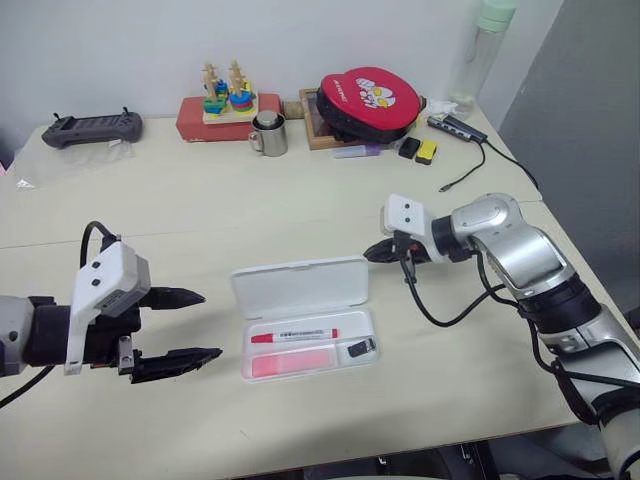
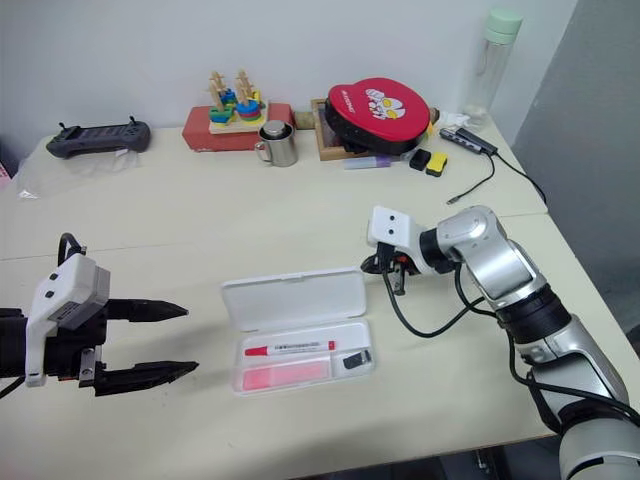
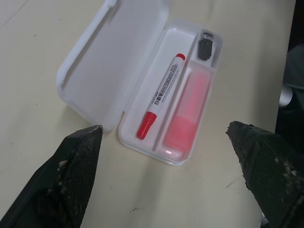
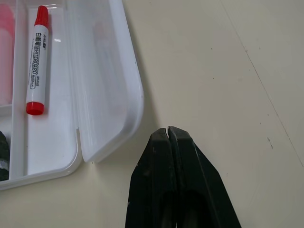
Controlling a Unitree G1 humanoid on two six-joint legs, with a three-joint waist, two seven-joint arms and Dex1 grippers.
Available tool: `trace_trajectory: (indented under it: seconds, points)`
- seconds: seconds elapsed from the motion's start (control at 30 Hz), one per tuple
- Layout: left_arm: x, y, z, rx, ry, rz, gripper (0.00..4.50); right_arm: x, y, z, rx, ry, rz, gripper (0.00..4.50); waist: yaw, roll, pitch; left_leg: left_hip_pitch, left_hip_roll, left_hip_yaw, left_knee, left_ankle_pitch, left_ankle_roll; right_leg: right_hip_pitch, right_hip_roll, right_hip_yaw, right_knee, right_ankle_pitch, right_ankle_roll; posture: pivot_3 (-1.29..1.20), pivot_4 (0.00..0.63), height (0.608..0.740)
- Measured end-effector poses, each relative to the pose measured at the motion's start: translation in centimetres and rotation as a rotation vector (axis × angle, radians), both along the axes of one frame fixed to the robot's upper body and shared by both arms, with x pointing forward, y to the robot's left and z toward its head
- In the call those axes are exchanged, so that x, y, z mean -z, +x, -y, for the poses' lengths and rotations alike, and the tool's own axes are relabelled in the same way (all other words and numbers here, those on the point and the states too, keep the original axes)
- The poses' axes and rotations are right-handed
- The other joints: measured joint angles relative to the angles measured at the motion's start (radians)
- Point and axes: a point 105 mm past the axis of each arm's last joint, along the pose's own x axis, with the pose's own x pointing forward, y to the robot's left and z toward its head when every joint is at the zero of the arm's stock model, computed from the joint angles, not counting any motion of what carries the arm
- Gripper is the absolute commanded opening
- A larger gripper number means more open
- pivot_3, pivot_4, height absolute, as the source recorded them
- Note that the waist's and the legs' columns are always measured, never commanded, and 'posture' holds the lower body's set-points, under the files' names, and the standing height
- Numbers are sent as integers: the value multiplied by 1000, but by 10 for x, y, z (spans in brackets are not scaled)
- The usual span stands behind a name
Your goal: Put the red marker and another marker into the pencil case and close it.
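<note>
Both items loaded: slim white-barrelled red marker (image 1: 294,335) and flat pink highlighter (image 1: 292,365) lie in the tray of the white plastic pencil case (image 1: 305,322), bench centre. Lid stands tilted open toward 12 o'clock; closing remains. Left end effector (image 1: 178,328) at 9 o'clock, spread wide, empty; right end effector (image 1: 378,251) at 2 o'clock, pinched closed, empty.

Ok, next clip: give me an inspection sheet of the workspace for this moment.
Surface: pale table, bare around the case.
Job's things: pencil case open, lid tilted up; red marker and pink highlighter lie in separate tray compartments, a small dark cap at one end.
Clutter: along the far edge, controller, stacking toy on a red box, metal mug, red round case, bottle.
Grippers: left gripper open, beside the case; right gripper shut, just off the lid's corner.
Cables: black cable from a hub.
Surroundings: white wall behind.
</note>
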Motion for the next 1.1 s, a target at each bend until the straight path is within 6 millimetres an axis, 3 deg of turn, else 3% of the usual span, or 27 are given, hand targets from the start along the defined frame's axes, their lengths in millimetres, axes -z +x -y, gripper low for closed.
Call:
trace_trajectory:
  seconds: [0.13,0.3,0.63,0.77,1.1]
  points:
    - [3,-1,-1,-9,-1,-4,4500,-2,-3,-8,-24,16,-2,10,0,0,0,0,0,0,0,0,0,0,0,0,0,0,0,0,150,740]
    - [4,3,-1,-18,-1,18,4500,-13,-23,-21,-132,22,3,10,1,0,0,0,0,0,0,0,0,0,0,0,0,0,0,0,150,740]
    - [4,11,5,-23,-1,44,4500,-2,-44,-25,-188,-19,-36,10,3,-1,0,0,0,-1,0,0,0,0,0,-1,0,0,0,0,150,740]
    - [-2,16,1,-31,12,58,4500,23,-56,-26,-198,-45,-121,10,3,0,0,0,0,0,0,0,0,0,0,0,0,0,0,0,150,740]
    - [-3,18,1,-26,16,53,4500,20,-68,-34,-229,-46,-121,10,2,0,0,0,0,0,0,0,0,0,0,0,0,0,0,0,150,740]
